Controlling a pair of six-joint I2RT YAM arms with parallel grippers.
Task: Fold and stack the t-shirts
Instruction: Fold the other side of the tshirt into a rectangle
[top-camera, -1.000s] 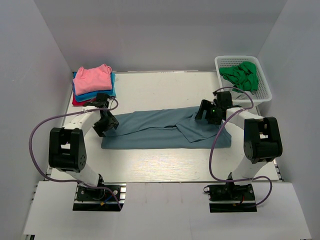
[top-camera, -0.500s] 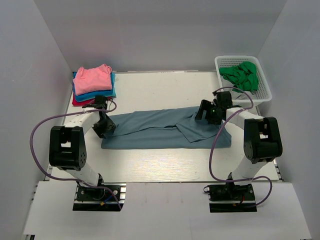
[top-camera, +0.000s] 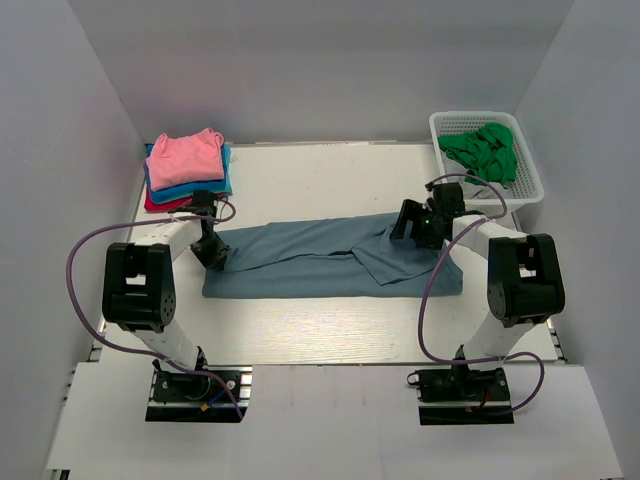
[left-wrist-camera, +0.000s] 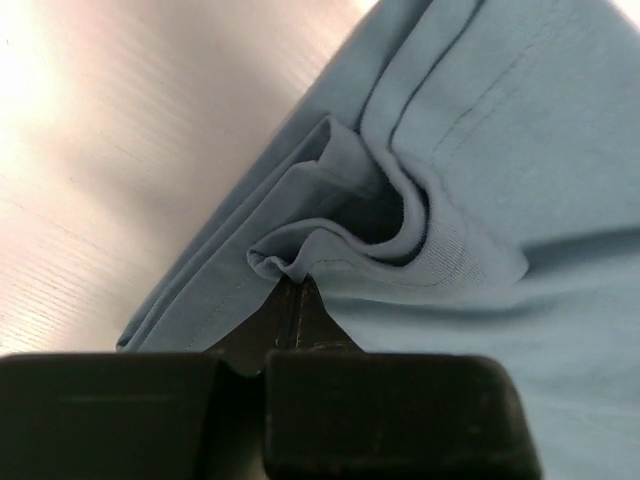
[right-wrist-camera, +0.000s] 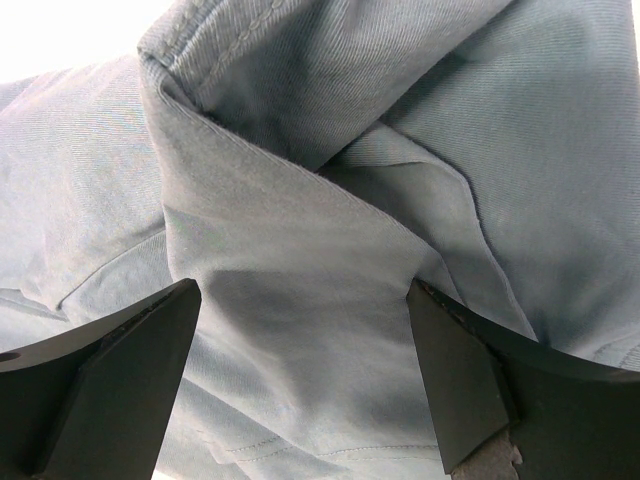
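The slate-blue t-shirt (top-camera: 320, 262) lies across the middle of the table (top-camera: 320, 180) as a long band running left to right. Its near edge runs roughly parallel to the table's front edge, with a strip of bare wood between them.

The left gripper (top-camera: 212, 252) sits at the band's left end. In the wrist view its fingers (left-wrist-camera: 330, 330) are pressed together, with a bunched hem fold of the shirt (left-wrist-camera: 480, 150) pinched right at the tips, and layered edges fan out beside it onto pale wood (left-wrist-camera: 100, 150).

The right gripper (top-camera: 410, 225) is over the far right part of the band. Its fingers (right-wrist-camera: 120, 370) are spread wide, straddling a raised fold of the cloth (right-wrist-camera: 300, 200).

There's bare tabletop behind the shirt, up to the back wall (top-camera: 320, 70).

- Far left corner: a folded stack with the pink t-shirt (top-camera: 187, 155) on top, the bright blue t-shirt (top-camera: 200, 187) under it and the red t-shirt (top-camera: 152, 203) at the bottom, just beyond the left gripper.
- Far right corner: a white mesh basket (top-camera: 530, 170) holding crumpled green cloth (top-camera: 485, 150), close behind the right arm.

Pale walls close in on the left, right and back.
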